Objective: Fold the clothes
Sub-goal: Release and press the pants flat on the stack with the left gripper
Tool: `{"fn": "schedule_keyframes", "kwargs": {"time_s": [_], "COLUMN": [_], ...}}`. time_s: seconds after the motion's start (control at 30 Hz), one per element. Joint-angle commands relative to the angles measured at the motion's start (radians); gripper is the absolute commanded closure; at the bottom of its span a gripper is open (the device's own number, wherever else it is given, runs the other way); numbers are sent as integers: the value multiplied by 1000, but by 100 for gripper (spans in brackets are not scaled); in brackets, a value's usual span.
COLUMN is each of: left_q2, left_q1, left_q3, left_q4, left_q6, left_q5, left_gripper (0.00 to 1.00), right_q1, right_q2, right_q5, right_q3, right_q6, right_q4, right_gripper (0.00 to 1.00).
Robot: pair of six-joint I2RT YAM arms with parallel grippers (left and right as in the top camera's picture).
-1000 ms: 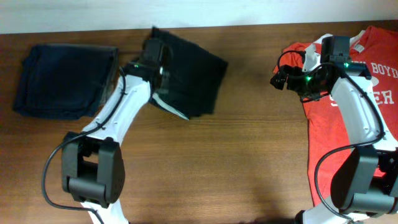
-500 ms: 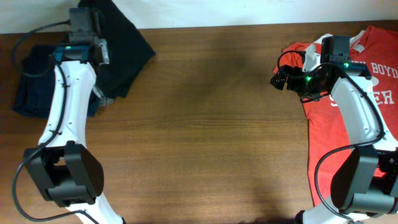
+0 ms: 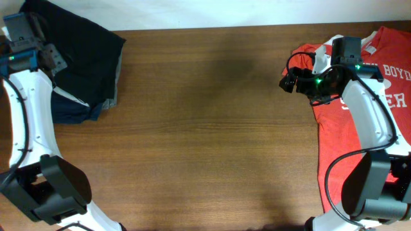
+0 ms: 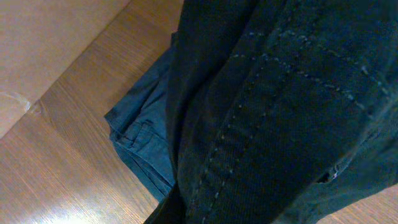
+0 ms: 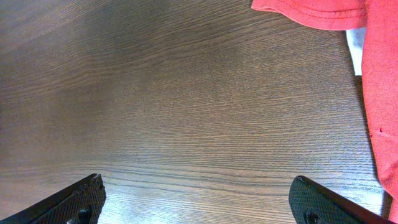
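Observation:
The black shorts (image 3: 87, 48) hang bunched from my left gripper (image 3: 52, 62) at the table's far left back corner, draped over the navy folded garments (image 3: 72, 110). A whitish strip of the waistband shows at their lower edge (image 3: 78, 99). In the left wrist view the black shorts (image 4: 280, 106) fill most of the frame and hide the jaws, with the navy garment (image 4: 146, 140) below them. My right gripper (image 3: 288, 82) is open and empty above bare wood, its fingertips wide apart in the right wrist view (image 5: 196, 202).
The red T-shirt (image 3: 385, 102) with white lettering lies flat at the right under my right arm; its edge shows in the right wrist view (image 5: 382, 81). The brown wooden table (image 3: 205, 128) stretches between the arms. A white wall borders the back edge.
My left arm has swung far left with the black shorts, from left of centre to over the navy garments at the back corner. The right arm has not moved.

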Motion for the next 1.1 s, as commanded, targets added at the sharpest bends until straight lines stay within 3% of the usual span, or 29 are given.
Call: {"fn": "schedule_keyframes", "kwargs": {"time_s": [0.0,0.37,0.4,0.43,0.5,0.53,0.63,0.67,0.73,0.77,0.9,1.07], "left_q2": [33,207,225,243,240,228,154,119,95,95,167,318], "left_q1": [46,200,203,206,206,206,202,198,197,197,187,142], "left_q3": [34,34,34,34,35,44,76,76,76,74,26,-24], "left_q4": [19,155,163,176,203,216,202,186,149,128,45,2], "left_q6": [-15,-4,-3,42,95,126,116,80,55,54,32,32], "left_q5": [-16,-11,-12,-11,-13,-12,23,117,310,384,416,584], "left_gripper": [99,99,90,34,1,1,1,11,95,99,100,99], "right_q1": [-4,-4,-4,-4,-4,-4,-4,-4,-4,-4,-4,-4], "right_q2": [1,1,1,1,1,1,1,1,1,1,1,1], "right_q5": [9,9,9,9,9,9,9,9,9,9,9,9], "right_q3": [3,3,3,3,3,3,3,3,3,3,3,3], "right_q6": [-3,-3,-3,-3,-3,-3,-3,-3,-3,-3,-3,-3], "right_q4": [3,3,3,3,3,3,3,3,3,3,3,3], "right_gripper": [2,2,2,2,2,2,2,2,2,2,2,2]}}
